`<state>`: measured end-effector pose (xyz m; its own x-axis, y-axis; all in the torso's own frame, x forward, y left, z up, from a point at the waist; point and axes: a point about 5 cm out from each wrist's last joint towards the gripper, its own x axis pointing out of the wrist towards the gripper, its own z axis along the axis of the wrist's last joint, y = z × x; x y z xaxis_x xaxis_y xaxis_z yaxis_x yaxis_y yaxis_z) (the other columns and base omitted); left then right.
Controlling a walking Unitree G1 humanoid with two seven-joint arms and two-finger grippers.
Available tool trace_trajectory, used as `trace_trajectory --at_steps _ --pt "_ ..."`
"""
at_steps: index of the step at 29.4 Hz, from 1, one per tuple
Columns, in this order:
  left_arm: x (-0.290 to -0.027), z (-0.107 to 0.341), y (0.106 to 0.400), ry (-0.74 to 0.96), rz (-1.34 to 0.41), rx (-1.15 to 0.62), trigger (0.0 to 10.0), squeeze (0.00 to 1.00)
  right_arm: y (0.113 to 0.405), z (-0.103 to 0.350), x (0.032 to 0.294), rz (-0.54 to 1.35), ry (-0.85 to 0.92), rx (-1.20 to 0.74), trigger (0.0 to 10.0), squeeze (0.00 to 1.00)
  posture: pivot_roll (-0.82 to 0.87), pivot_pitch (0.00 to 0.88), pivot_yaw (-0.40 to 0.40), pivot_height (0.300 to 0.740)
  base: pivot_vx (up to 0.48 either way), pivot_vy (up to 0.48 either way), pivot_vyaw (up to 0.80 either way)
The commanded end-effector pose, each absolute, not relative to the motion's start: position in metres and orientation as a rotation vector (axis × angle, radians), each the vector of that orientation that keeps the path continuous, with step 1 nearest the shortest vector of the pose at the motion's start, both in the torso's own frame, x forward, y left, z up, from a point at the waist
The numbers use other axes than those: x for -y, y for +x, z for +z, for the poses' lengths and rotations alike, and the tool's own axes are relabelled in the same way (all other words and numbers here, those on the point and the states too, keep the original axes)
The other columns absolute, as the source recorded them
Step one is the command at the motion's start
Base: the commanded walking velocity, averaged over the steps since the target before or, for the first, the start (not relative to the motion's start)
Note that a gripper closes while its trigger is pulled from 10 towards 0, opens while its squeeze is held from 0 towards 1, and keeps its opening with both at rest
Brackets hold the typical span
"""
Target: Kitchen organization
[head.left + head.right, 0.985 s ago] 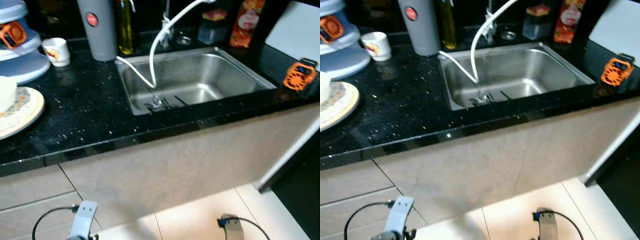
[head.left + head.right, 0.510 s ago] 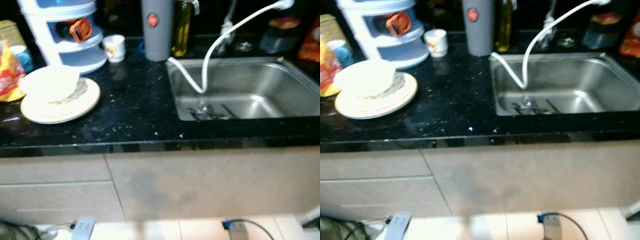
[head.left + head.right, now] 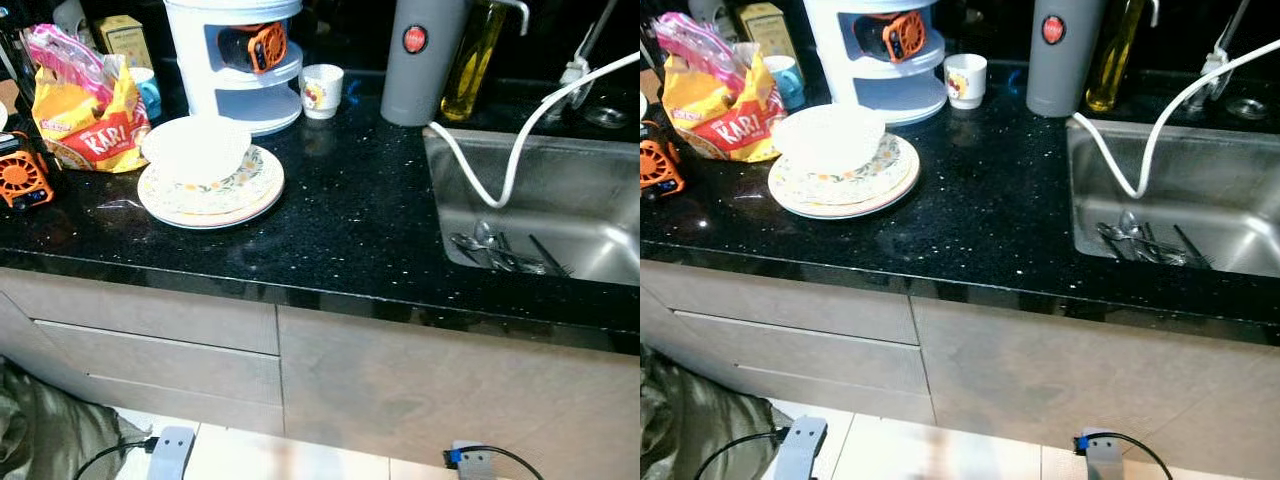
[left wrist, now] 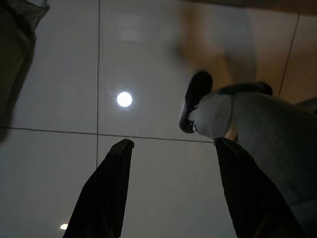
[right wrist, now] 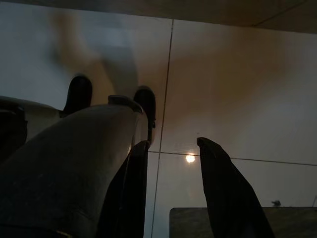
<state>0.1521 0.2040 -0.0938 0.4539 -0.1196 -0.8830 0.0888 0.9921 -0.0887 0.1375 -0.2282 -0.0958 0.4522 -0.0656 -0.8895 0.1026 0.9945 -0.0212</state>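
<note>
Bowl (image 3: pixel 197 149) on stacked plates (image 3: pixel 212 192); cutlery (image 3: pixel 500 255) lying in sink (image 3: pixel 600 190).

bowl (image 3: pixel 196 148) on plates (image 3: pixel 212 186) | sink (image 3: pixel 600 190) right, perhaps cutlery (image 3: pixel 497 253) inside | cup (image 3: pixel 322 90) behind

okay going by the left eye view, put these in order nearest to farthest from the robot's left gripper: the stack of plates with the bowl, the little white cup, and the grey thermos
The left gripper hangs low by the floor, below the counter's front edge.
1. Stack of plates, nearest the counter's front.
2. Little white cup, further back.
3. Grey thermos, at the back and further right.
</note>
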Motion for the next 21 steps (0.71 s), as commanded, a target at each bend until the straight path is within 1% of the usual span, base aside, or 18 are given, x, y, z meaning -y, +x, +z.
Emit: trace_trajectory --at_steps 1,4,7,9,11,14,15,17,18,21 --pt "-0.207 -0.096 0.146 -0.04 -0.118 -1.117 10.0 0.0 0.136 -0.097 0.225 -0.095 0.057 -1.107 10.0 0.0 0.03 0.062 -0.002 0.74 0.0 0.0 0.7" --pt "-0.209 -0.096 0.145 -0.043 -0.113 -1.119 10.0 0.0 0.136 -0.097 0.224 -0.092 0.092 -1.109 10.0 0.0 0.04 0.064 -0.003 0.74 0.0 0.0 0.62" --pt "-0.211 -0.095 0.145 -0.05 -0.106 -1.119 10.0 0.0 0.137 -0.096 0.223 -0.069 0.139 -1.095 10.0 0.0 0.04 0.066 -0.005 0.74 0.0 0.0 0.0" --pt "-0.211 -0.096 0.143 -0.055 -0.101 -1.123 10.0 0.0 0.143 -0.093 0.224 -0.03 0.224 -1.054 10.0 0.0 0.04 0.066 -0.007 0.74 0.0 0.0 0.0" --pt "-0.211 -0.096 0.142 -0.056 -0.101 -1.124 10.0 0.0 0.145 -0.091 0.224 -0.013 0.252 -1.038 10.0 0.0 0.04 0.067 -0.009 0.74 0.0 0.0 0.0" --pt "-0.21 -0.098 0.139 -0.062 -0.102 -1.133 10.0 0.0 0.162 -0.078 0.229 0.102 0.383 -0.916 10.0 0.0 0.04 0.068 -0.015 0.74 0.0 0.0 0.0" --pt "-0.21 -0.098 0.139 -0.062 -0.102 -1.133 10.0 0.0 0.162 -0.078 0.229 0.102 0.383 -0.916 10.0 0.0 0.04 0.068 -0.015 0.74 0.0 0.0 0.0" --pt "-0.209 -0.098 0.137 -0.063 -0.106 -1.138 10.0 0.0 0.17 -0.072 0.229 0.194 0.43 -0.871 10.0 0.0 0.03 0.068 -0.016 0.74 0.0 0.0 0.0" --pt "-0.209 -0.098 0.137 -0.063 -0.106 -1.138 10.0 0.0 0.17 -0.072 0.229 0.194 0.43 -0.871 10.0 0.0 0.03 0.068 -0.016 0.74 0.0 0.0 0.0" --pt "-0.207 -0.099 0.137 -0.073 -0.112 -1.143 10.0 0.0 0.183 -0.055 0.218 0.52 0.501 -0.809 10.0 0.0 0.02 0.066 -0.02 0.74 0.0 0.0 0.0"
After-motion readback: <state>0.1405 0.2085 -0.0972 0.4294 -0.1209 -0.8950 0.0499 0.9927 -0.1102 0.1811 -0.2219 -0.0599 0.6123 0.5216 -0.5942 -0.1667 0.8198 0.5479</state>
